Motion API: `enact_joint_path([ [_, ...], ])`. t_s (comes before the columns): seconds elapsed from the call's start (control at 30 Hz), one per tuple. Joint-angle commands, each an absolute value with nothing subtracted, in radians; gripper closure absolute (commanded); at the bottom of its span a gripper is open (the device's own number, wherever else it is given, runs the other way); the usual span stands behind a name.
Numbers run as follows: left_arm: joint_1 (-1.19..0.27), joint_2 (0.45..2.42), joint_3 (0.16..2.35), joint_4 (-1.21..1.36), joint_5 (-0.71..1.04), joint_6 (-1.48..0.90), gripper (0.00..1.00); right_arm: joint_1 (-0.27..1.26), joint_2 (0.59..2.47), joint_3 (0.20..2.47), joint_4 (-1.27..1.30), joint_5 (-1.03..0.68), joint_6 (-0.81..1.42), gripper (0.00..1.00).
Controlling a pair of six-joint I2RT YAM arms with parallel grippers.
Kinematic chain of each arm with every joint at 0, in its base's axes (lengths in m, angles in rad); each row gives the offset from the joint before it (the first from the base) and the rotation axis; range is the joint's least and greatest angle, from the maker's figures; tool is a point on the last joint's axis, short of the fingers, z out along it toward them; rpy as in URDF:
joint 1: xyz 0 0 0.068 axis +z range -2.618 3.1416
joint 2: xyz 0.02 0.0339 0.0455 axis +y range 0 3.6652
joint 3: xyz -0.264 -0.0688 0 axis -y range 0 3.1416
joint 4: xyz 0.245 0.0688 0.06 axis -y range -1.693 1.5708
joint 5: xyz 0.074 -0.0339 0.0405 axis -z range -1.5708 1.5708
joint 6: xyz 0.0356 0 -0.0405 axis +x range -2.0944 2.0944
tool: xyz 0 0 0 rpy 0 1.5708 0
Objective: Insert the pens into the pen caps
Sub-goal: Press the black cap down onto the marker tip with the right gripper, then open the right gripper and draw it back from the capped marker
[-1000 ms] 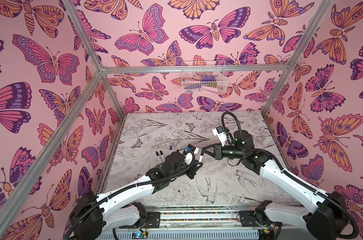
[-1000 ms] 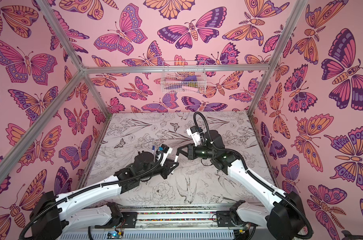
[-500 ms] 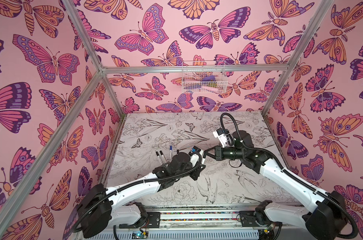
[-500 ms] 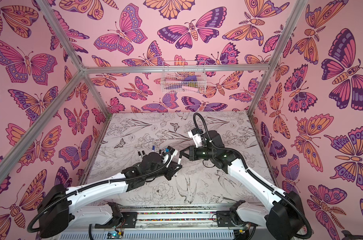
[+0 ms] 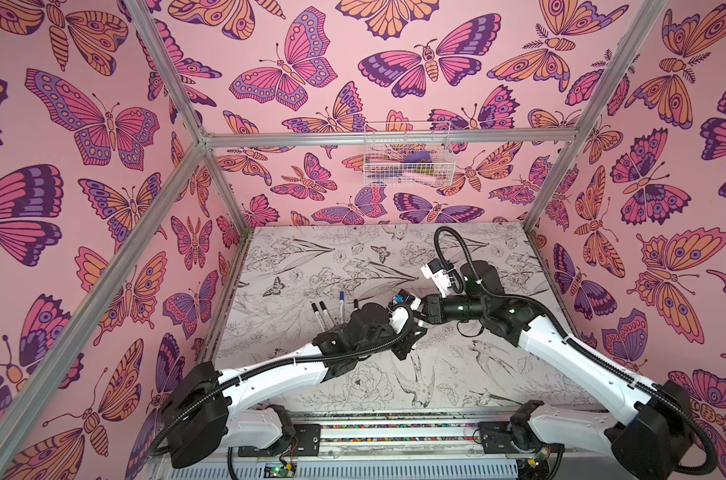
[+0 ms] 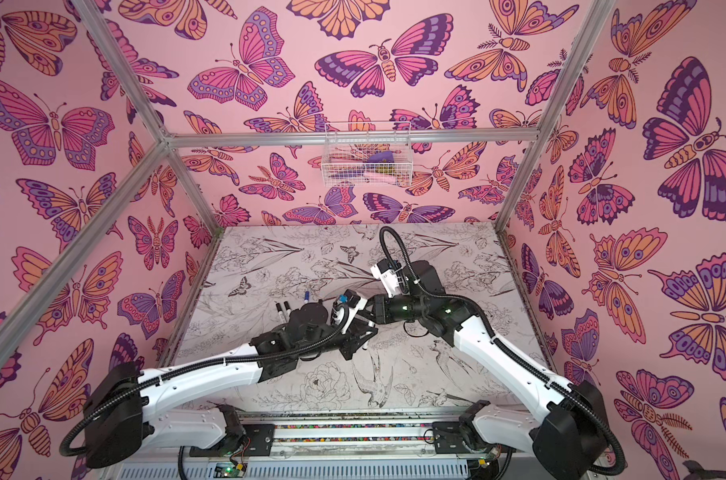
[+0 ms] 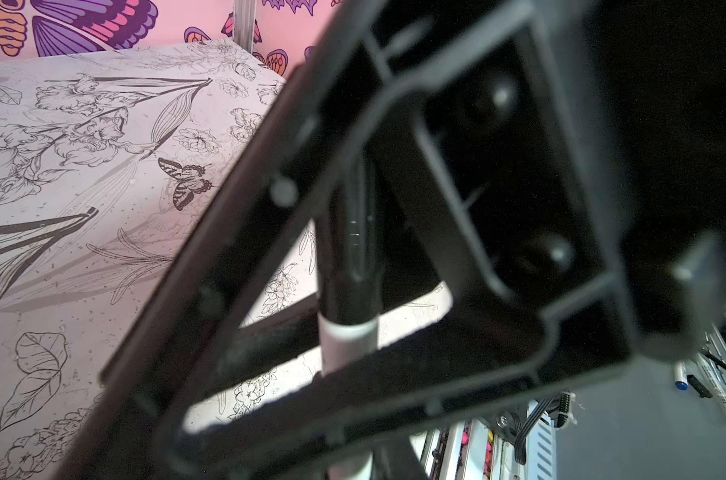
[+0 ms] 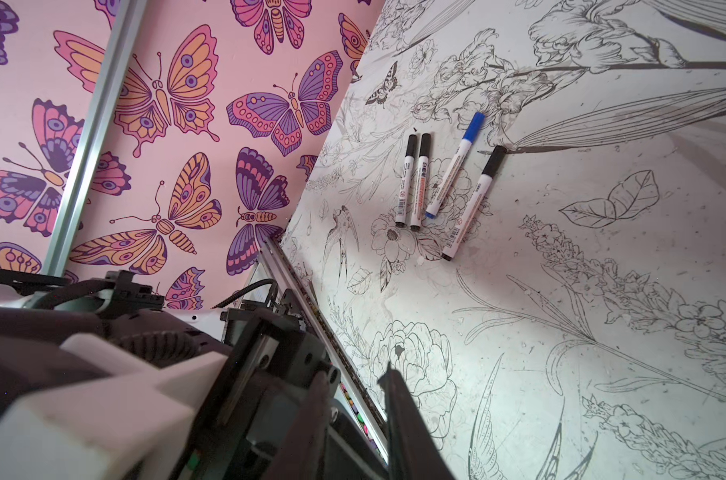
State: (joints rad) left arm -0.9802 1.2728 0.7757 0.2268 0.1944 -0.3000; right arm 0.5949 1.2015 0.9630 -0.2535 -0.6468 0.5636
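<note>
Now my left gripper [image 5: 408, 338] pinches a capped pen [image 7: 348, 337], while my right gripper's [image 8: 355, 395] jaws stand slightly apart beside it.

Capped pens [image 8: 453, 167] and both arms [image 5: 365, 328] block the table's [image 5: 511, 245] middle; free room lies along its far edge.

Two-armed rig: the left arm [image 5: 278, 374] and right arm [image 5: 581, 357] wear glossy white shells that end in bulky black shoulder housings [image 5: 195, 411], seen in both top views. Ribbed black cable conduit [image 5: 353, 354] trails along each arm, with a tall loop [image 5: 438, 243] at the right wrist. Forearms and wrists are matte black. Small green lights [image 5: 459, 308] glow on the right forearm, beside a white camera box [image 5: 436, 276]. The right arm's thin fingers [image 8: 401, 415] are black.
</note>
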Motion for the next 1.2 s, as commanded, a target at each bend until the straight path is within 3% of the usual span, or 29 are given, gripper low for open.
enact_joint_path([
  [0.0,-0.985,1.262,0.819,0.421,0.221,-0.268,1.0,0.611,1.203,0.973,-0.339,-0.671,0.568,0.73],
  [0.27,-0.984,1.262,0.786,0.42,0.21,-0.281,1.0,0.6,1.141,0.991,-0.308,-0.572,0.592,0.64],
  [0.73,-0.985,1.262,0.725,0.42,0.212,-0.298,1.0,0.54,1.105,1.049,-0.301,-0.488,0.568,0.63],
  [0.87,-0.985,1.26,0.716,0.42,0.201,-0.3,1.0,0.54,1.129,1.063,-0.298,-0.512,0.569,0.68],
  [1.17,-0.983,1.245,0.726,0.432,0.173,-0.302,1.0,0.541,1.125,1.016,-0.311,-0.56,0.591,0.92],
])
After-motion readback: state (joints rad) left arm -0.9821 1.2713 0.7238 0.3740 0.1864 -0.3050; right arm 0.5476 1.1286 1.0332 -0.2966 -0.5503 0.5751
